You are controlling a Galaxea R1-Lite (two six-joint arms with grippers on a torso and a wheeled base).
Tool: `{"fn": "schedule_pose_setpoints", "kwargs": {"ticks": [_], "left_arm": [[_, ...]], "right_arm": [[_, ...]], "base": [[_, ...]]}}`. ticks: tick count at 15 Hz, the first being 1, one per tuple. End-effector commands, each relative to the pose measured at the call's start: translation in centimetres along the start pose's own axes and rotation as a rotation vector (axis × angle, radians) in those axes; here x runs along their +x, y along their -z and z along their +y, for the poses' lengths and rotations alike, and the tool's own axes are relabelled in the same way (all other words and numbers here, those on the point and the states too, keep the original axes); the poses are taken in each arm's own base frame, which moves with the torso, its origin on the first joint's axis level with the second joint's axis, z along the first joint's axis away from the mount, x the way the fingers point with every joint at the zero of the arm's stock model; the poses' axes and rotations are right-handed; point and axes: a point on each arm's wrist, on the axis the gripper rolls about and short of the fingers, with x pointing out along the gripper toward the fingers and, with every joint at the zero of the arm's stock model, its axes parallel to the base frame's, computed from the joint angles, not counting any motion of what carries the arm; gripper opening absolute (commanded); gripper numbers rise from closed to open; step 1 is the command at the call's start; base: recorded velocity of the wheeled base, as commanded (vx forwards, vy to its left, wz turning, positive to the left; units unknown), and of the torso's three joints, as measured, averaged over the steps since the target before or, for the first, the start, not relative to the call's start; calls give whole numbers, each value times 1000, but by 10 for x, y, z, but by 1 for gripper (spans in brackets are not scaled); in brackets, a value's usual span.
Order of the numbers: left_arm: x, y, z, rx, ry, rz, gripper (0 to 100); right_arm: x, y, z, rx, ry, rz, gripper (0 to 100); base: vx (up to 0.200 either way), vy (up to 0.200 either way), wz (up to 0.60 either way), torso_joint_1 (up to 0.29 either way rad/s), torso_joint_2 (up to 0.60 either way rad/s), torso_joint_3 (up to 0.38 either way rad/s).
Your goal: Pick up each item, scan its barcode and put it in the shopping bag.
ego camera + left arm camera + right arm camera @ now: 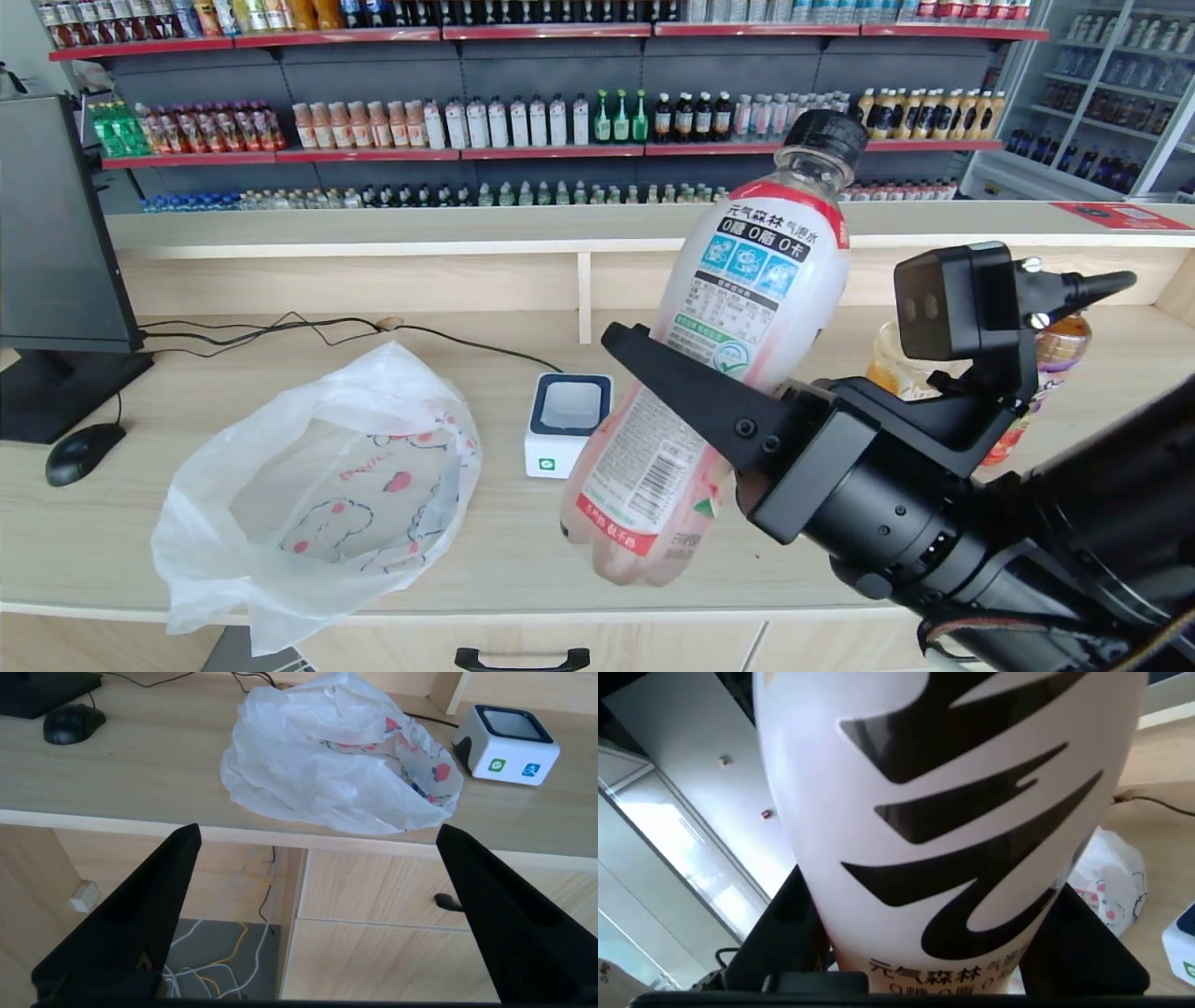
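My right gripper is shut on a pink drink bottle with a black cap, held tilted in the air above the counter, right of the scanner. The bottle's barcode faces my head camera. In the right wrist view the bottle sits between the dark fingers. The white scanner with a blue top stands on the counter. The open white shopping bag lies left of it. My left gripper is open and holds nothing, in front of the counter edge, with the bag and scanner beyond it.
More bottles stand on the counter behind my right arm. A monitor and a mouse sit at the far left, with cables running along the back. A raised wooden ledge bounds the counter's far side. A drawer handle is below.
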Motion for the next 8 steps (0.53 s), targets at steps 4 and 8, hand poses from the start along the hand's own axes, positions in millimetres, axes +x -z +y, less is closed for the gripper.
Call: {"fn": "schedule_pose_setpoints", "kwargs": {"ticks": [4, 8], "left_arm": [[0, 0, 0, 0, 0, 0, 100], [0, 0, 0, 0, 0, 1, 100]], "right_arm": [[6, 9, 31, 114, -111, 23, 0], [7, -3, 39, 175, -143, -14, 0]], "base": [[0, 0, 0, 0, 0, 0], [0, 0, 0, 0, 0, 0]]}}
